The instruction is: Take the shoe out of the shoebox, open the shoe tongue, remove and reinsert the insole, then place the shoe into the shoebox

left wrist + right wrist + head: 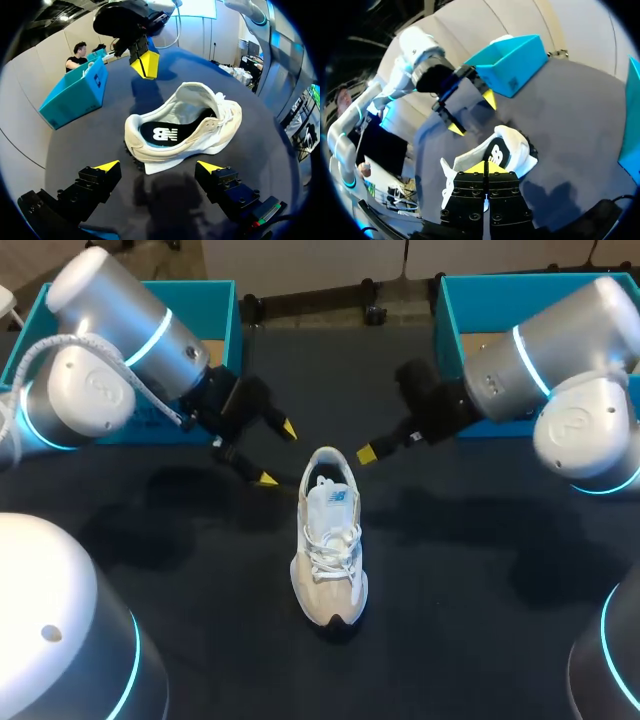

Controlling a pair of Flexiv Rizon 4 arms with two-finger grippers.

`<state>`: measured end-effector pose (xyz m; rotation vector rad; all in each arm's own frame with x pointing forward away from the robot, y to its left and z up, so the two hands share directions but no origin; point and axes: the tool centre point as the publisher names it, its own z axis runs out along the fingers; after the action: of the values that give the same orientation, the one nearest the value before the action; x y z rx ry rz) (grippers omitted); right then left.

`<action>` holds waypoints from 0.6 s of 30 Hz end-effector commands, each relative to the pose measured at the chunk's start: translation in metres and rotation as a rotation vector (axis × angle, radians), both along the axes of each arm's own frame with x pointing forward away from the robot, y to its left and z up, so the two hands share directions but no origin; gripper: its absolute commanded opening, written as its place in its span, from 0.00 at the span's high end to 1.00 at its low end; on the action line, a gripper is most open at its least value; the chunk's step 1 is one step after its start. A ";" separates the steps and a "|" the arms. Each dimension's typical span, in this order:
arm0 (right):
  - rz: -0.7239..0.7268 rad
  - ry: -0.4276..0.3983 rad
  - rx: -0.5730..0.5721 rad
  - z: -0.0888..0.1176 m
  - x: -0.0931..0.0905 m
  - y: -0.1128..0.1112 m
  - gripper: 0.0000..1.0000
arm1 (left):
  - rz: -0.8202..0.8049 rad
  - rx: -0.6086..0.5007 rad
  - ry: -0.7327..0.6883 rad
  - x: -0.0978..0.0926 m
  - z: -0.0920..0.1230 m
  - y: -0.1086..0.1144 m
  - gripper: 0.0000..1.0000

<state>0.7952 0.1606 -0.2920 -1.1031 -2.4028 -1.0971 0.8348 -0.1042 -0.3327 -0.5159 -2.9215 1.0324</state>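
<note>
Left gripper (278, 454) wide open, empty, just beside the heel of the shoe (330, 540). Right gripper (366, 453) pinched closed on nothing, near the heel's other side. Shoe upright on table (480, 570), outside left shoebox (225, 312) and right shoebox (447, 340).

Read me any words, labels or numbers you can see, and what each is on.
No plain word or number can be read.
Insole: white logo mark only.
Shoe tongue: small logo, too small to read.
Blue box: dark label on its side, too blurred to read.
</note>
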 end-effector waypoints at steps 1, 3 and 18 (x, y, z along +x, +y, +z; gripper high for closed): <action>-0.061 -0.034 -0.072 0.007 -0.006 -0.004 1.00 | -0.016 -0.001 -0.014 0.001 0.016 0.018 0.00; -0.061 -0.034 -0.072 0.007 -0.006 -0.004 1.00 | -0.005 0.013 -0.021 0.005 0.019 0.024 0.00; -0.061 -0.034 -0.072 0.007 -0.006 -0.004 1.00 | 0.031 0.007 -0.086 0.023 0.065 0.073 0.00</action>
<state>0.7902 0.1559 -0.2851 -1.1917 -2.4659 -1.0672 0.8648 -0.0408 -0.2772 -0.5343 -3.0063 1.0247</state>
